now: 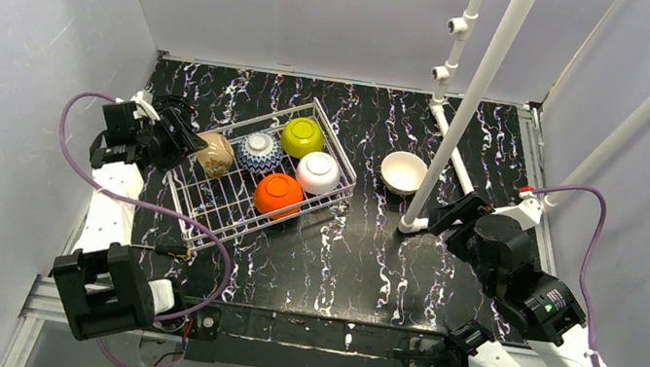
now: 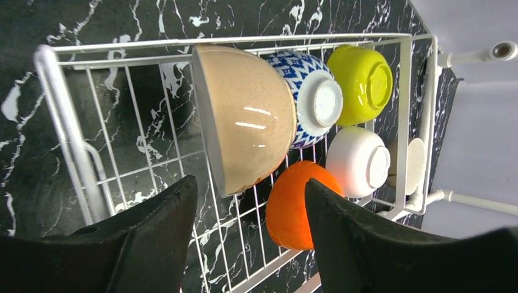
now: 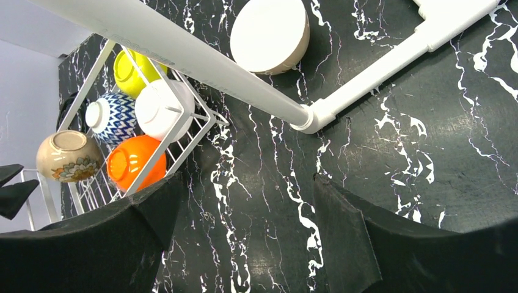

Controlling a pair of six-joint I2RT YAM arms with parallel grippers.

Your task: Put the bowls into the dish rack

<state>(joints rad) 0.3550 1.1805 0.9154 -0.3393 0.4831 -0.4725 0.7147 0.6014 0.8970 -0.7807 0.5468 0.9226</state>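
Left gripper released, just left of tan bowl tipped in dish rack; right gripper spread, empty, near white-inside bowl on table.

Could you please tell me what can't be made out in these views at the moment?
- Tan bowl inside: its mouth faces away in every view.
- Loose bowl, left wrist: mostly behind the rack wall and white bowl.
- Right gripper fingertips, top view: dark against the dark table.
- Rack's near end, left wrist: behind the fingers of the left gripper.
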